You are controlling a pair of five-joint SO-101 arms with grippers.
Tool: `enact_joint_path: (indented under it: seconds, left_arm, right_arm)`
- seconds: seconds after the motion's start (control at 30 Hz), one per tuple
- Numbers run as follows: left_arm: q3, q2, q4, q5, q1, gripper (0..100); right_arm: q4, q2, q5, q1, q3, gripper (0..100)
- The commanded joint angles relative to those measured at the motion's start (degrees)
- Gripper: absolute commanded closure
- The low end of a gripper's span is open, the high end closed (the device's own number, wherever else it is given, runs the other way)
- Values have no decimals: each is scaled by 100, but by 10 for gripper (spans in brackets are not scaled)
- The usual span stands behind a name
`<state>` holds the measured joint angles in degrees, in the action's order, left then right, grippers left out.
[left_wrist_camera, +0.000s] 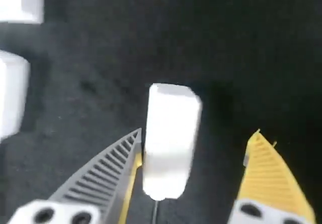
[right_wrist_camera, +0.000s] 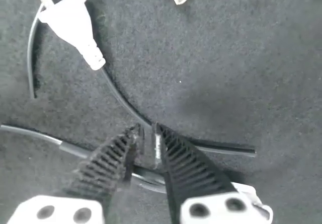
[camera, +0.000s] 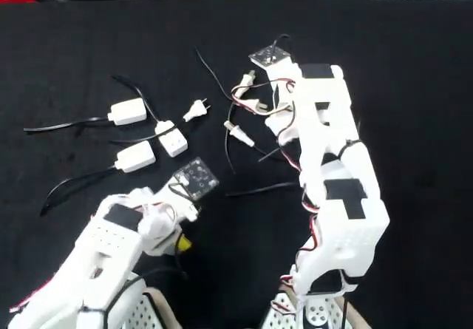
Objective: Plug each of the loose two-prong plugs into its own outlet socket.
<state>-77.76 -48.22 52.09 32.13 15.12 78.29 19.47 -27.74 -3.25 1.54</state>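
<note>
Left gripper (left_wrist_camera: 197, 131): my fingers spread wide, gripping nothing.
Socket (left_wrist_camera: 171, 138): lies between them, touching the grey finger (left_wrist_camera: 108, 176); long axis runs straight away from me.
Right gripper (right_wrist_camera: 147, 131): nearly closed, empty, above a black cord (right_wrist_camera: 118, 95) (the plug's own).
Plug (right_wrist_camera: 70, 20): just beyond my fingertips, prongs pointing away.

Three sockets (camera: 135, 157) lie left of the loose plugs (camera: 238, 133).

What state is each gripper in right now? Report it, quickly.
Left gripper: open, around a white rectangular plastic outlet socket.
Right gripper: shut, empty, above a thin black cable.
</note>
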Motion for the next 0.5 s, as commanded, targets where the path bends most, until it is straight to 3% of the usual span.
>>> enact_joint_path:
  seconds: [0.0, 0.23, 0.47]
  left_arm:
    - [409, 193, -18, 343, -127, 707]
    - [998, 176, 501, 545, -127, 772]
    - [1824, 229, 1495, 141, -154, 771]
  right_arm:
    - [-62, -48, 53, -53, 31, 965]
    - [-62, -48, 53, -44, 31, 965]
    - [-62, -48, 53, -44, 22, 963]
